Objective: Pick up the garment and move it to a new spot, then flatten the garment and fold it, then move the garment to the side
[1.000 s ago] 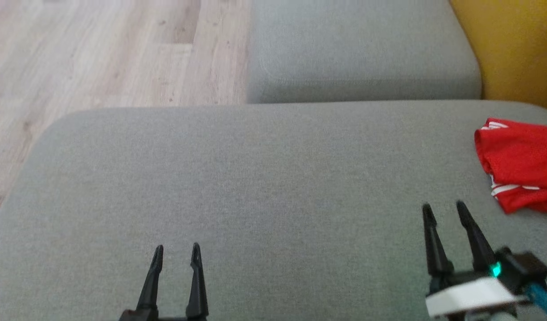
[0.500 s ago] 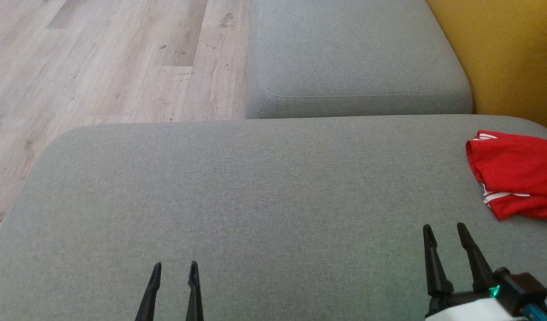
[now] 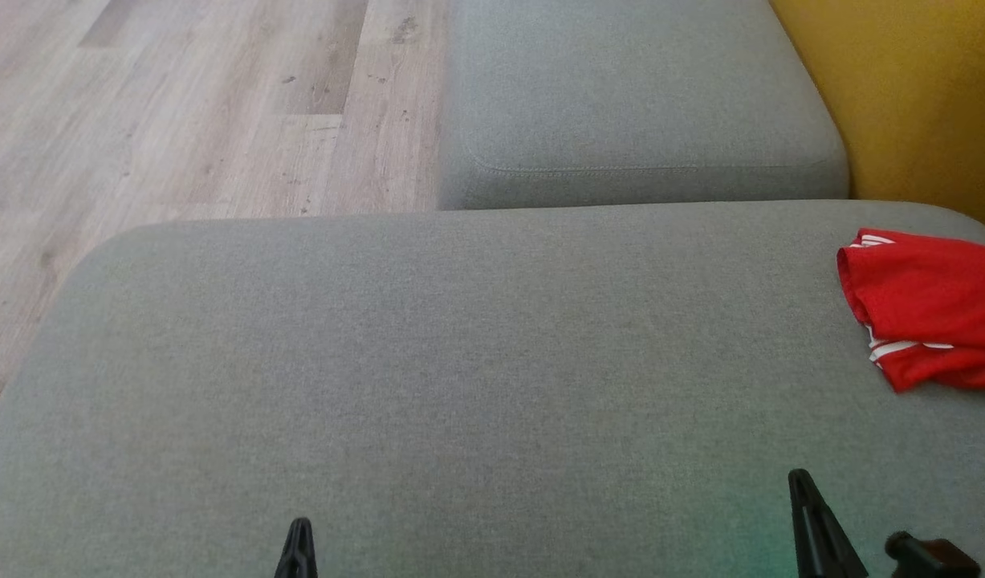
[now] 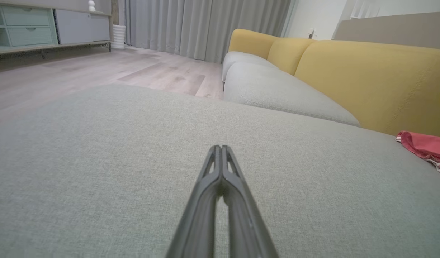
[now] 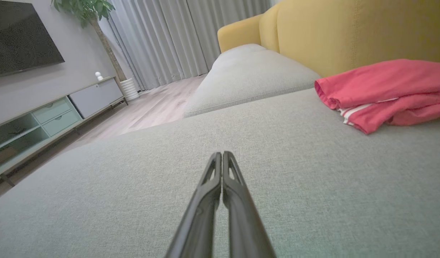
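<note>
**Both pincers clenched and empty, garment off to my right**

My left pincer point(image 4: 221, 148) is clenched: its two dark fingers lie pressed together along their length, with nothing between them. It hangs low over the grey cushion point(image 3: 460, 361); I cannot tell whether it touches the cloth. My right pincer point(image 5: 222, 154) is the same, fingers closed tip to tip and holding nothing.

The red garment point(image 3: 925, 305), with its white stripes, lies bunched and doubled over at the right end of the cushion, close to the yellow backrest point(image 3: 901, 96) and well apart from both pincers. The right one is the nearer.

Whether it waits for its first pick-up or is already set aside, I cannot tell from how it lies. If the pick-up is ahead, I judge it best to spread the right fingers before arriving, come in low at the near rolled edge, and pinch all the layers so nothing trails. Soft cloth will sag and slip from a shallow bite.
</note>
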